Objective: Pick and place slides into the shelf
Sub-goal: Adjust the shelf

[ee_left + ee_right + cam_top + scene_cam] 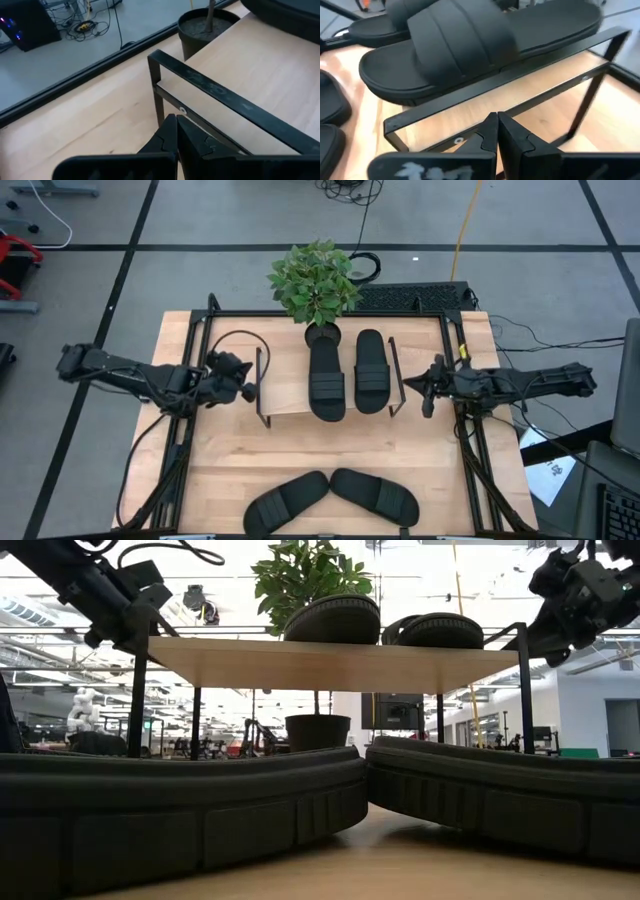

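Both end effectors, left (250, 388) and right (412, 384), are hovering closed and empty beside the shelf (285, 395), with two slides back toward yourself lying angled, equally near either arm.

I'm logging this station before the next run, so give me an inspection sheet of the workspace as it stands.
Surface: wooden table, bare plank around the things.
Job's things: two slides on the shelf, one beside the other; two slides on the table at the near edge, and, tips touching.
Clutter: potted plant at the shelf's far side.
Grippers: left gripper at the shelf's left end frame, jaws shut, empty; right gripper at the right end frame, jaws shut, empty.
Cables: black loop by the left arm; yellow cable on the floor.
Surroundings: tiled floor, lab room behind.
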Robot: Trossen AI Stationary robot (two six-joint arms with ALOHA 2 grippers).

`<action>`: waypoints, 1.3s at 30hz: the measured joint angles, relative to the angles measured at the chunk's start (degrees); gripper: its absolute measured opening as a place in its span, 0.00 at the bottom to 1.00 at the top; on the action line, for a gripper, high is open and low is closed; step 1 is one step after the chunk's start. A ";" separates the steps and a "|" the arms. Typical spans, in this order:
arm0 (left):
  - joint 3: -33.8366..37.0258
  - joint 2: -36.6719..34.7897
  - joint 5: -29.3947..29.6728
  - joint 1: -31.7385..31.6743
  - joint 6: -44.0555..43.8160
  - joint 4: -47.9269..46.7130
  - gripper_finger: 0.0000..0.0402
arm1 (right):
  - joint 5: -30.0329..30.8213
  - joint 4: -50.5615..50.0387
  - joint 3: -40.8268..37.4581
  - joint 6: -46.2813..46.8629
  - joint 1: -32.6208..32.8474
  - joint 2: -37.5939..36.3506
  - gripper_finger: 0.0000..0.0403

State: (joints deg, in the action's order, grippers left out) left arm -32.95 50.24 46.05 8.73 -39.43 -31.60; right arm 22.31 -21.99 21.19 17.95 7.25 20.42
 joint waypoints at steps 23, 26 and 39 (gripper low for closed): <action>-0.04 0.00 -8.74 -10.43 12.95 8.26 0.00 | -7.29 4.64 -1.18 0.47 0.00 2.54 0.00; -0.04 0.00 -9.33 -11.51 13.67 8.38 0.00 | -8.58 5.52 -1.18 0.44 0.00 2.54 0.00; -0.04 0.02 -13.00 -14.58 16.83 10.71 0.00 | -15.12 7.39 -1.18 -0.65 -0.02 3.89 0.00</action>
State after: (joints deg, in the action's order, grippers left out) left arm -32.99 50.26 33.06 -5.85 -22.60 -20.90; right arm 7.19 -14.59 20.01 17.30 7.22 24.31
